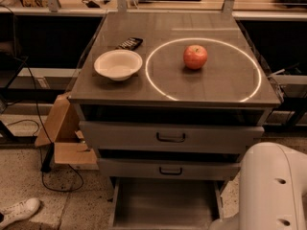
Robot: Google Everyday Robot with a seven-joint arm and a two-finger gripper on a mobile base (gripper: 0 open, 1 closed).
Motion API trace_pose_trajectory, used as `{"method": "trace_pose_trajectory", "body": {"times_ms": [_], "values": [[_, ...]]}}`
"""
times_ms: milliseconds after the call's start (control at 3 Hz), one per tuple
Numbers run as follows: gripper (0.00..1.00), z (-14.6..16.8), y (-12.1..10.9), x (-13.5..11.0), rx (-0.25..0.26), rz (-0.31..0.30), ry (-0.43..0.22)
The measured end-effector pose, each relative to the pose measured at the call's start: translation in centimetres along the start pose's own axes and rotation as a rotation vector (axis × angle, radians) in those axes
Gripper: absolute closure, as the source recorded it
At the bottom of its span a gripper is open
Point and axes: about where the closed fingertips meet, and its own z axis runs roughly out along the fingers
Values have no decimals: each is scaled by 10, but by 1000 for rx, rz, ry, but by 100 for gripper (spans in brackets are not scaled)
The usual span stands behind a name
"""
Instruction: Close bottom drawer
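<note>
The bottom drawer [165, 202] stands pulled out at the foot of the grey cabinet, with its plain grey tray open to view. Its front panel and handle are cut off by the lower edge of the view. The mid-width drawer [170, 169] and the widest drawer [170, 137] above it stick out in steps, each a little open. My gripper is out of view. Only a white arm housing [273, 186] shows at the lower right, beside the open drawer's right side.
On the cabinet top [216, 85] lie a white bowl [118, 64], a red apple [195, 56] inside a white ring, and a dark small object [129, 43]. A cardboard box [62, 133] and cables lie on the floor to the left. A shoe [19, 211] is at the lower left.
</note>
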Motion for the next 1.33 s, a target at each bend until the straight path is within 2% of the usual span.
{"method": "trace_pose_trajectory", "body": {"times_ms": [667,1000,1333], "values": [[100,-22,13,-44,-11,18,-180],[100,-32,18,-58,-9,28,-222],[100,-32,18,-58,-9,28,-222]]}}
